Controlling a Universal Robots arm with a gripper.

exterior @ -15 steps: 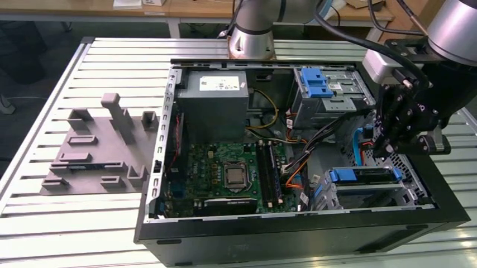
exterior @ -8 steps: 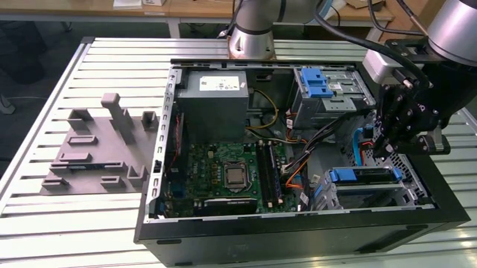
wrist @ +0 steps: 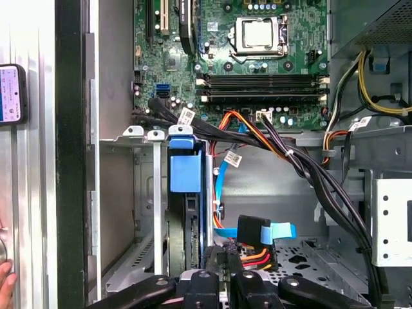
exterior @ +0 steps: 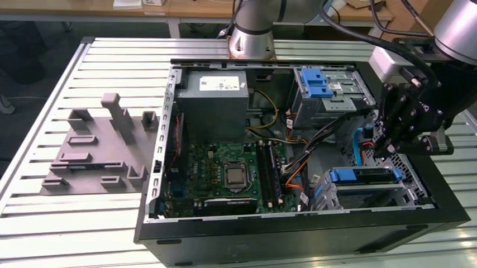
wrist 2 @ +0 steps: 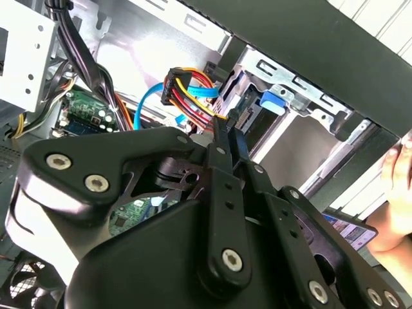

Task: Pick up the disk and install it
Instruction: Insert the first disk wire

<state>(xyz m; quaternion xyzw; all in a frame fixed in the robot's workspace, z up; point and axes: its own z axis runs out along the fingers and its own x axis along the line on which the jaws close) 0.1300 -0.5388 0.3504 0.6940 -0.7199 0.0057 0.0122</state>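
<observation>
One blue-bracketed silver hard drive (exterior: 360, 175) sits in its bay; black gripper (exterior: 395, 146) hovers, seemingly closed, empty. Rigid, fragile: grasp bracket edges.

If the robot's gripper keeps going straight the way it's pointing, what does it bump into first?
Probably the cable plug with red and yellow wires, right beyond the gripper in the first wrist view. The disk sits beside that line. Depth is hard to judge.

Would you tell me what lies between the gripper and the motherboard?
In the first wrist view, a cable bundle crosses between the gripper and the motherboard.
</observation>
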